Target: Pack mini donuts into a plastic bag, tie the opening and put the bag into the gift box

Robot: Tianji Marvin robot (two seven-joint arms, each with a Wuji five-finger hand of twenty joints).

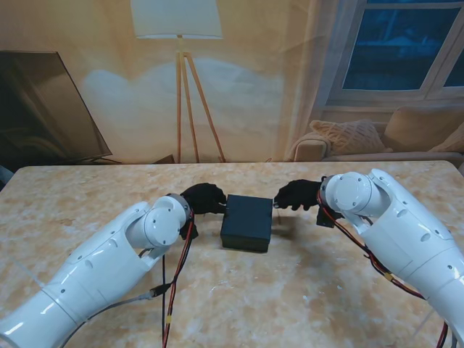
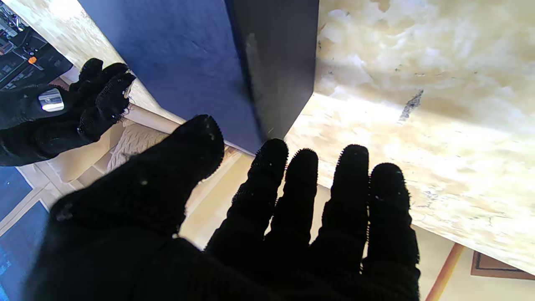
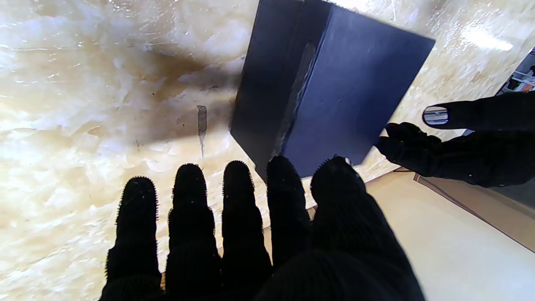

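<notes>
So the gift box (image 1: pixel 247 222) sits lid-on mid-table, and I've got my left hand (image 1: pixel 204 198) and right hand (image 1: pixel 298 194) flanking its far corners, fingers spread, gripping nothing, probably drawing back after closing the lid. It's roughly square, so no real long axis, twisted slightly.

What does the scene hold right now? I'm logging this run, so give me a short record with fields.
gift box: dark gift box, lid on, mid-table
left hand: left hand at the box's left side, fingers spread, holding nothing
right hand: right hand at the box's right far corner, open
donuts, bag: not visible
table: marbled beige table
</notes>
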